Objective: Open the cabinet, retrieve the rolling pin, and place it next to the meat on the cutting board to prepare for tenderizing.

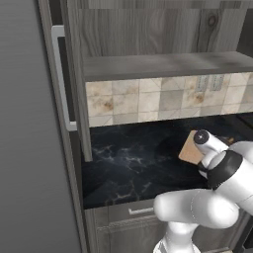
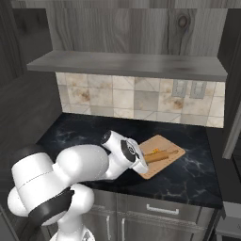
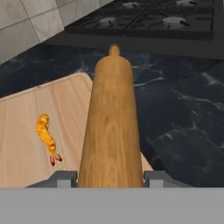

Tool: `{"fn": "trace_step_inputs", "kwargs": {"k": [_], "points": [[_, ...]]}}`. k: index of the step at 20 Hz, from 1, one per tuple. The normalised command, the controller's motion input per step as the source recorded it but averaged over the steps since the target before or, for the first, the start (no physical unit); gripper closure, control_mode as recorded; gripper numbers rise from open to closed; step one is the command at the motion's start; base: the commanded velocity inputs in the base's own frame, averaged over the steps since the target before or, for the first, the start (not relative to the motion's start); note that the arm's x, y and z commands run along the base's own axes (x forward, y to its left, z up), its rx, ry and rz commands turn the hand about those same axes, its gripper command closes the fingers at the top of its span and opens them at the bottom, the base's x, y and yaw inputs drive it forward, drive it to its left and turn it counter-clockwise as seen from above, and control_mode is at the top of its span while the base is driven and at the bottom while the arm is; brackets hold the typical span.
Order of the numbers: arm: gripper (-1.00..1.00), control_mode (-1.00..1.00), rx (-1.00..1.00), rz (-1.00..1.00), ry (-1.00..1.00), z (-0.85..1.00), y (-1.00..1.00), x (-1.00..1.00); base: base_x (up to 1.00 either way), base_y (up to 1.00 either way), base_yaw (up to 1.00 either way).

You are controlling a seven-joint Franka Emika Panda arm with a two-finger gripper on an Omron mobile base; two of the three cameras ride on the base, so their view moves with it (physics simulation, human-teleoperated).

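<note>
Rolling pin held over the board edge, beside the meat.
The tool, half open, grips the orange-brown wooden rolling pin; its long axis runs parallel to the small orange meat on the light tan cutting board.

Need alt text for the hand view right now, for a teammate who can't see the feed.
A wooden rolling pin runs up the middle, held between the gripper fingers, over the right edge of a tan cutting board. A small orange shrimp lies on the board to its left; black countertop and stove lie beyond.
</note>
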Motion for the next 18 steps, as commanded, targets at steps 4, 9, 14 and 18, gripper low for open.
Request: {"fn": "trace_step_inputs", "kwargs": {"k": [4,9,14,18], "points": [[1.00,-1.00,0.02,0.00,0.07,-0.18,-0.06,0.00,0.00,0.00,0.00],[1.00,-1.00,0.00,0.00,0.05,-0.14,-0.01,0.10,0.00,0.00,0.00],[1.00,-1.00,0.00,0.01,0.00,-0.08,-0.01,0.18,0.00,0.00,0.00],[1.00,-1.00,0.00,0.00,0.00,-0.09,-0.05,0.21,0.00,0.00,0.00]]}}
